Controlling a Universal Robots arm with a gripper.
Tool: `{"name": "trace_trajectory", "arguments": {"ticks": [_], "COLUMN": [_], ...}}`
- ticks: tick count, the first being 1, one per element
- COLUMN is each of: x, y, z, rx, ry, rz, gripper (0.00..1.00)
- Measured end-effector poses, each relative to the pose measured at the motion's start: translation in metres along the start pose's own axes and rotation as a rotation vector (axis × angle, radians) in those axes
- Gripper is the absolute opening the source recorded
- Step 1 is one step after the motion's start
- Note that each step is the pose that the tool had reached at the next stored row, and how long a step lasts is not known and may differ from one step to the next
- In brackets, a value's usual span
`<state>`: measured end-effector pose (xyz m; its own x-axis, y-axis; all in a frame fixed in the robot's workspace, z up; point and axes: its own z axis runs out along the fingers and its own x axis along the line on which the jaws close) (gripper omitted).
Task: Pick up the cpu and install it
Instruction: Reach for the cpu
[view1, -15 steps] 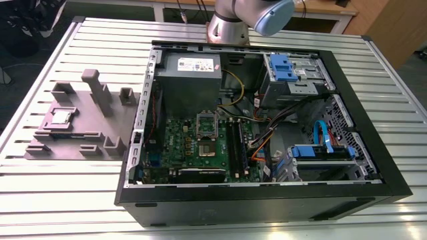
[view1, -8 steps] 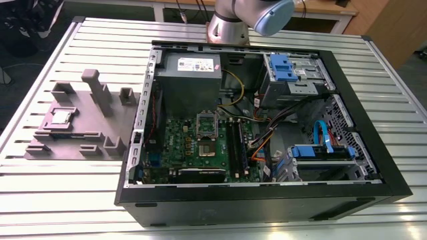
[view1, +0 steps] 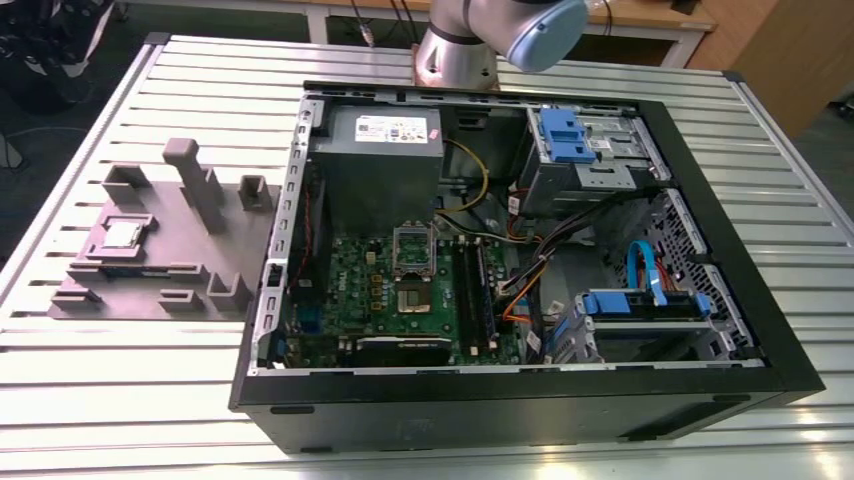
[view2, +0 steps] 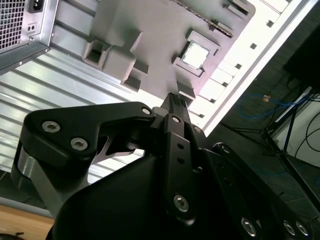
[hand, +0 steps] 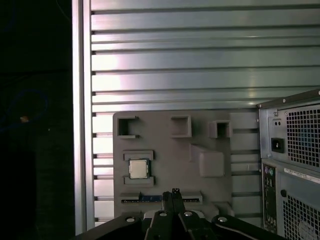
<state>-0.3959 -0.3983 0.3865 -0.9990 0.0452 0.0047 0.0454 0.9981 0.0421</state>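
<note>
Cpu (view1: 124, 233) lying flat, metal top up, in a square pocket of the grey holder tray (view1: 174, 255), outside the computer case and well apart from the socket; not yet picked up.

By size: slatted metal table (view1: 134, 400) beneath everything. Open black computer case (view1: 534, 405) taking up most of that table. Grey tray just beside the case, on the exterior view's left. Oblong socket frame (view1: 415, 262) mid-board, seemingly vacant. Smallest, the chip itself.

Step in hand, judged as the approach for the pick. Best done by centring directly over the chip and squaring the fingers to its edges. Spread only slightly wider than the chip. Come down straight, and close gently across the two sides where the pocket walls seem to leave gaps. Keep it level to avoid jamming against the pocket.

Arm (view1: 494, 35) rising behind the far side of the case. In the first wrist view, gripper (hand: 173, 192) high above the tray's edge, pointed down, offset from the chip, fingertips pressed together with nothing between them.
</note>
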Motion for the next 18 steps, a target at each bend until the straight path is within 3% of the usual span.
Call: {"name": "trace_trajectory", "arguments": {"ticks": [10,18], "x": [0.016,0.0182], "y": [-0.0005,-0.0005], "z": [0.0008,0.0009], "rx": [-0.0001,0.0], "ry": [-0.0001,0.0], "rz": [0.0,0.0], "gripper": [0.11,0.11]}}
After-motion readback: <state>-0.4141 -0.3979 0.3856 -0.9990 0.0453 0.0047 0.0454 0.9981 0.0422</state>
